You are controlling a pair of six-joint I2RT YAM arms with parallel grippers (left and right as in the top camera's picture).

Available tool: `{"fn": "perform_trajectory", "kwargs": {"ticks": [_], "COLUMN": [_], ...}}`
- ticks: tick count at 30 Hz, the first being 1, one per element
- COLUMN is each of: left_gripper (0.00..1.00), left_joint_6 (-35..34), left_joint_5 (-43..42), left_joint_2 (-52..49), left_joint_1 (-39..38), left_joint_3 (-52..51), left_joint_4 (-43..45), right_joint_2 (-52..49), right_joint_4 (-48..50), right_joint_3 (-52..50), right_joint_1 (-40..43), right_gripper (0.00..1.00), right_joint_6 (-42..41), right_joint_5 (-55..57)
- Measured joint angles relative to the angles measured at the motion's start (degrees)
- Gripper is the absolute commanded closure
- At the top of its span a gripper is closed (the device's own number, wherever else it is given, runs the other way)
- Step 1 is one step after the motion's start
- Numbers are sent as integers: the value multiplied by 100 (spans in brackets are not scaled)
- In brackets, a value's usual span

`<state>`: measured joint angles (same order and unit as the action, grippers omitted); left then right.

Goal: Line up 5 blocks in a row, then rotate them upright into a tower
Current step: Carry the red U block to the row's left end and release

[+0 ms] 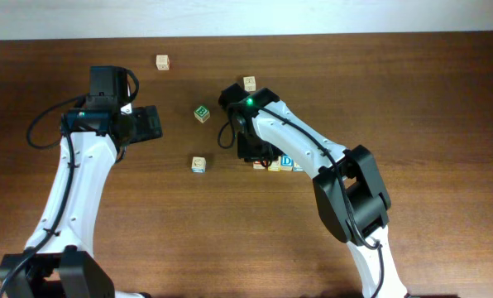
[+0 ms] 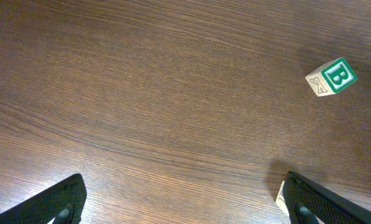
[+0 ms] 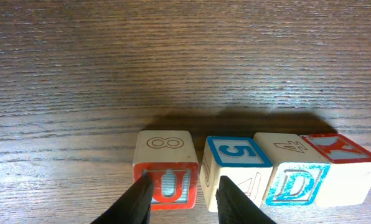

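Four blocks stand in a touching row on the desk [image 1: 412, 91], a little right of centre. From left to right in the right wrist view they are the U block [image 3: 165, 167] with a red letter on its near face and an 8 on top, the 5 block [image 3: 236, 160] with a blue-edged top, the D block [image 3: 292, 177] with a blue letter, and the Y block [image 3: 340, 160] with a red top. The right hand [image 3: 184, 186] is at the left end of this row with its fingers [image 3: 136, 202] partway apart. The U shows in the gap between them. One tip covers the block's near left edge and the other lies in front of the 5 block, so they do not look clamped on anything. In the overhead view this hand hides most of the row's left end. Three more pale cubes lie loose. The far-left block [image 1: 162, 62] is near the far edge, the far block [image 1: 249, 83] is just beyond the right arm, and the blue-edged block [image 1: 198, 164] is left of the row and well apart from it. The green B cube [image 1: 201, 113] sits tilted between those loose ones. The left hand [image 2: 184, 180] hangs over bare wood on the left with its fingers spread wide and nothing between them. A sliver of a pale block shows just beside its right finger.
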<state>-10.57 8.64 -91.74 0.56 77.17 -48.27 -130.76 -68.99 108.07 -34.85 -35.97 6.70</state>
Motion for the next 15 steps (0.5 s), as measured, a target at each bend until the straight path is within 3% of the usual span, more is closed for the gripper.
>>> {"fn": "perform_trajectory", "kwargs": {"ticks": [15], "left_gripper": [1], "left_joint_6": [0], "left_joint_5": [0], "left_joint_2": [0], "left_joint_1": [0], "left_joint_3": [0], "left_joint_4": [0], "right_joint_2": [0], "right_joint_4": [-262], "right_joint_3": [13], "right_joint_1": [129], "right_gripper": [64], "right_joint_6": [-4], "right_joint_5": [105]}}
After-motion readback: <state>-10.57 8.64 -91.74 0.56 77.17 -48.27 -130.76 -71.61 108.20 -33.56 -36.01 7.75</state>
